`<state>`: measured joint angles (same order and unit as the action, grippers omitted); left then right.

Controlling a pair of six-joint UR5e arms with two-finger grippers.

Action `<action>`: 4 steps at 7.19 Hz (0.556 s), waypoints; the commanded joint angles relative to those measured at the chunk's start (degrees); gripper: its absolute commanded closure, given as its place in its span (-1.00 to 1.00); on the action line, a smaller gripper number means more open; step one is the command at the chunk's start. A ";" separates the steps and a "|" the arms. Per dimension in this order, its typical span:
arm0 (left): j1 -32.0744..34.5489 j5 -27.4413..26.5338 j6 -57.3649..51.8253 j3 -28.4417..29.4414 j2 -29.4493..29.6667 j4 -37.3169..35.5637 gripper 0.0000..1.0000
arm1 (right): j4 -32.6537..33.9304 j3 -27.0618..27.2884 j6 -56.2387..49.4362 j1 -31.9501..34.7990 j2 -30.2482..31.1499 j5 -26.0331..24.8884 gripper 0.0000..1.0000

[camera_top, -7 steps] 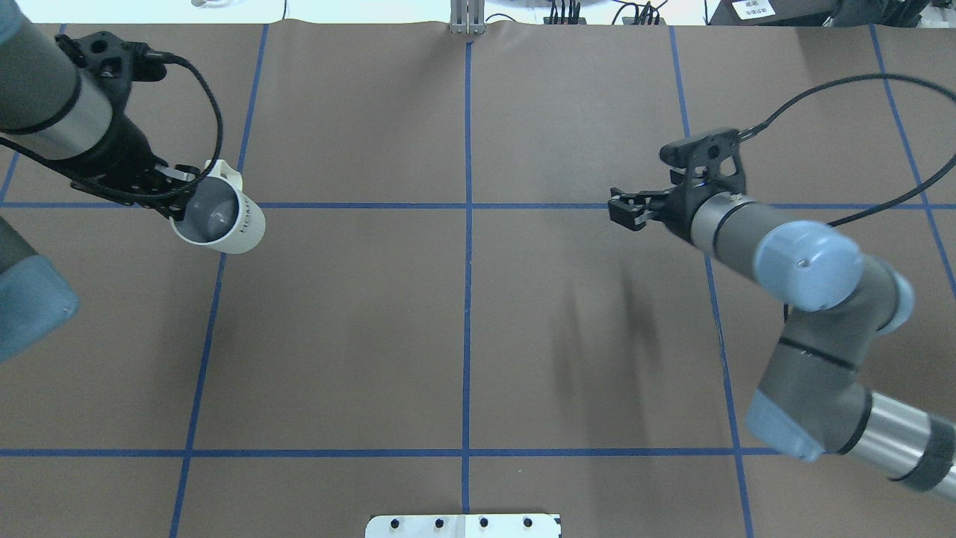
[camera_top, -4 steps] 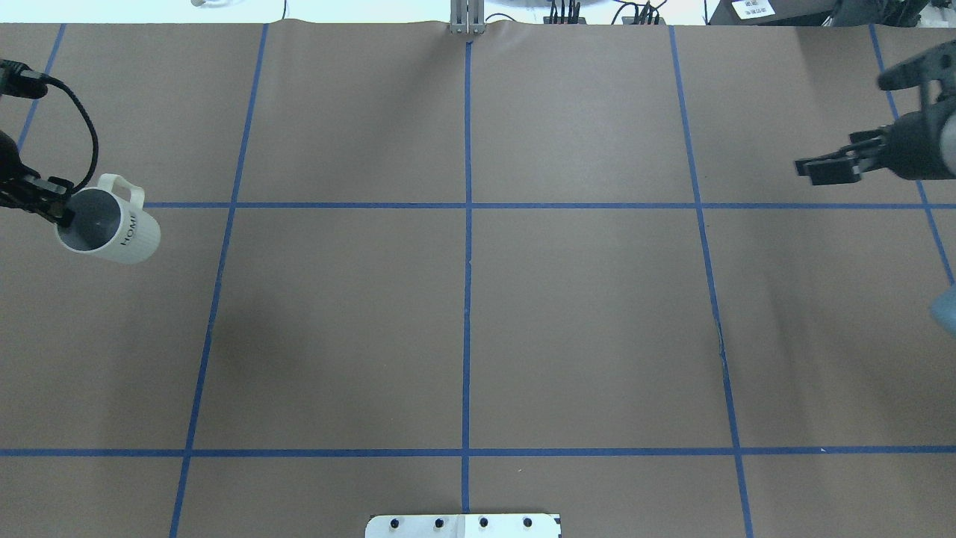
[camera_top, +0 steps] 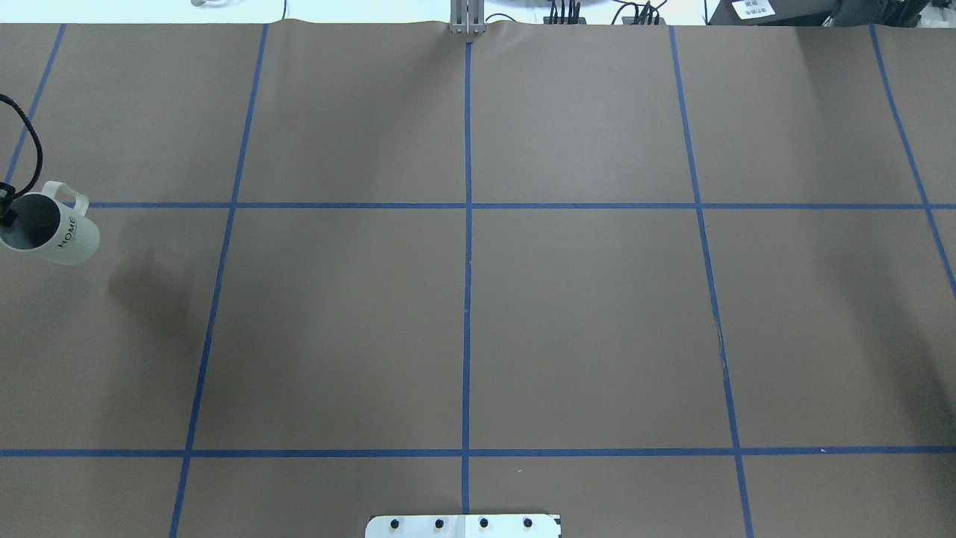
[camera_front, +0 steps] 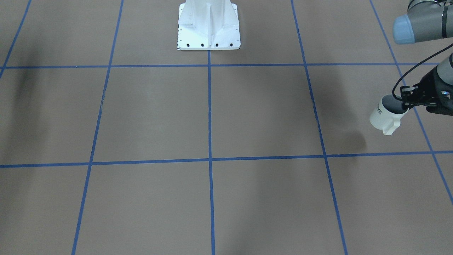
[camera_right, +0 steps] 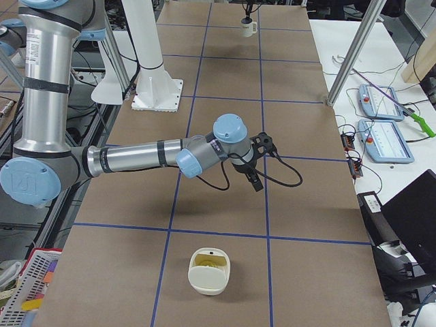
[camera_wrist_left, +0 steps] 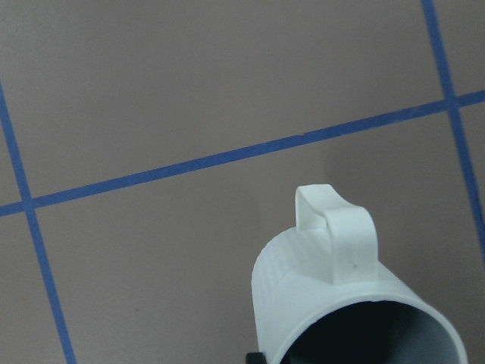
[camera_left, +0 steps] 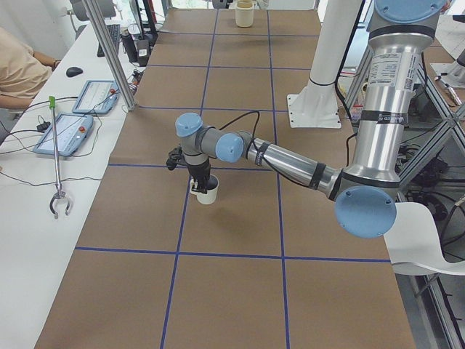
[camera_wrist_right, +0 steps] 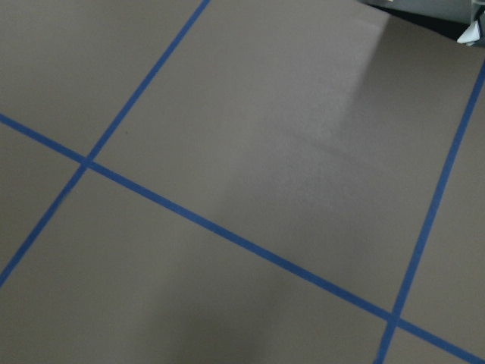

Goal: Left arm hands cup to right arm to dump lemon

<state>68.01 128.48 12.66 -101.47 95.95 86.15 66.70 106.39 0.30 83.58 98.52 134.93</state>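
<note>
The white cup (camera_front: 384,117) with black "HOME" lettering hangs a little above the table at its far left end. My left gripper (camera_front: 407,101) is shut on its rim. The cup also shows at the left edge of the overhead view (camera_top: 52,232), in the exterior left view (camera_left: 208,193) and close up in the left wrist view (camera_wrist_left: 341,303), handle uppermost. Its inside looks dark grey, and no lemon shows in it. My right gripper (camera_right: 253,180) shows only in the exterior right view, above the table's right part. I cannot tell whether it is open or shut.
The brown table (camera_top: 597,314) carries a blue tape grid. The robot's white base (camera_front: 208,24) stands at the robot's side. A white bowl-like container (camera_right: 210,272) with something yellow in it sits near the table's right end. Operators' pendants lie on the side bench (camera_right: 381,116).
My left gripper has carried the cup leftward to the overhead view's left edge. My right arm has drawn back to the right, out of the overhead view.
</note>
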 commanded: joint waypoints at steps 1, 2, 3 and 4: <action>-0.34 6.02 0.52 2.75 0.64 -0.37 1.00 | 1.76 0.04 -2.06 0.80 0.97 0.69 -1.00; -0.34 8.08 0.52 3.98 0.73 -0.46 1.00 | 1.85 0.04 -2.06 0.71 0.80 0.69 -1.00; -0.34 8.10 0.43 4.60 0.64 -0.37 1.00 | 2.03 -0.05 -1.97 0.45 0.54 0.69 -1.00; -0.42 7.75 0.34 4.78 0.30 -0.11 1.00 | 2.03 -0.05 -1.97 0.45 0.62 0.69 -1.00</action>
<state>67.66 136.05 13.09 -97.23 96.50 85.83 68.64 106.39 -1.68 84.11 99.17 135.61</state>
